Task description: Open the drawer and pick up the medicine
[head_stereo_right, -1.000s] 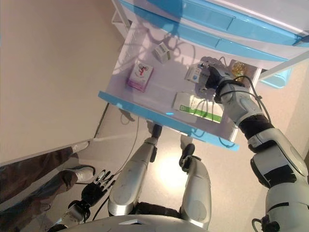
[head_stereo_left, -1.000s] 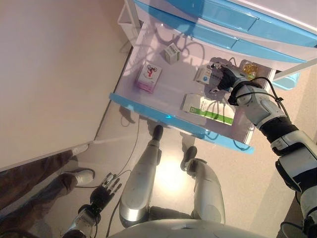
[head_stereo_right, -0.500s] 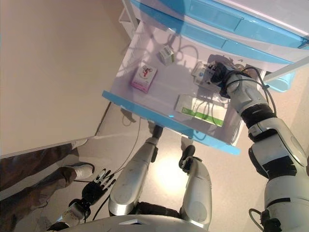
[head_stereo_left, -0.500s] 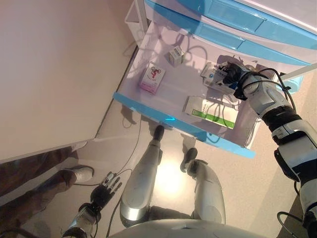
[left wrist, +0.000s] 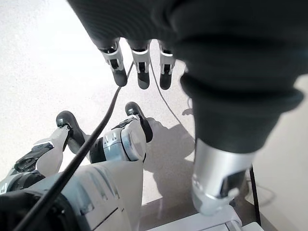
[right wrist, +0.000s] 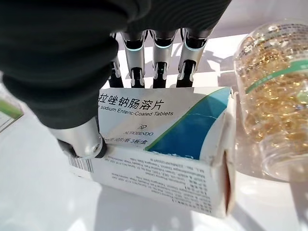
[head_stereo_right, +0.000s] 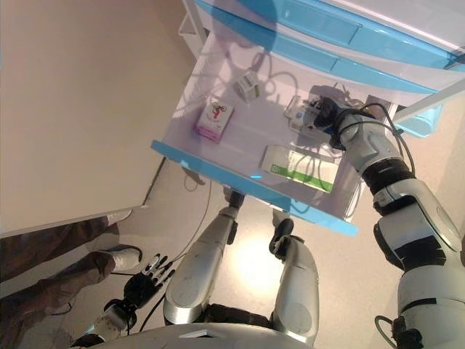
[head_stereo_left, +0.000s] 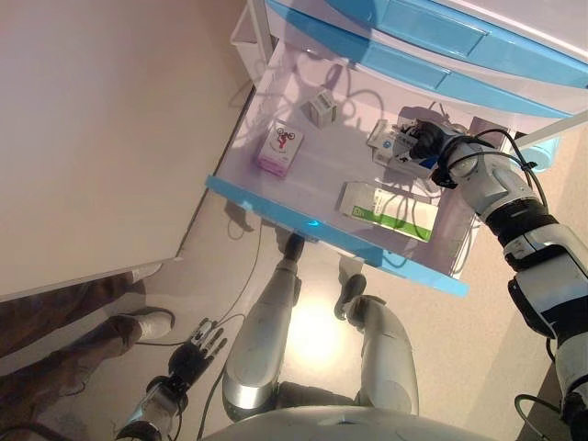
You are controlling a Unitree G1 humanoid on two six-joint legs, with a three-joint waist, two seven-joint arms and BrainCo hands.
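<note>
The blue-fronted drawer (head_stereo_left: 312,225) stands pulled open. My right hand (head_stereo_left: 424,142) is inside it at the back right. Its fingers (right wrist: 161,62) curl over the far side of a white and blue medicine box (right wrist: 163,144) and the thumb (right wrist: 84,137) presses the near side. That box also shows in the left eye view (head_stereo_left: 390,145). I cannot tell whether it is off the drawer floor. My left hand (head_stereo_left: 196,349) hangs low by my side with relaxed fingers (left wrist: 139,72) and holds nothing.
In the drawer lie a pink box (head_stereo_left: 279,149), a small grey box (head_stereo_left: 322,107) and a long green and white box (head_stereo_left: 386,209). A clear bottle of yellow capsules (right wrist: 272,96) stands right beside the held box. A person's legs and shoe (head_stereo_left: 152,323) are at the lower left.
The camera has shifted a little. My right hand has closed on the white and blue box, with the wrist turned slightly toward the drawer's back. The left hand has not moved.
</note>
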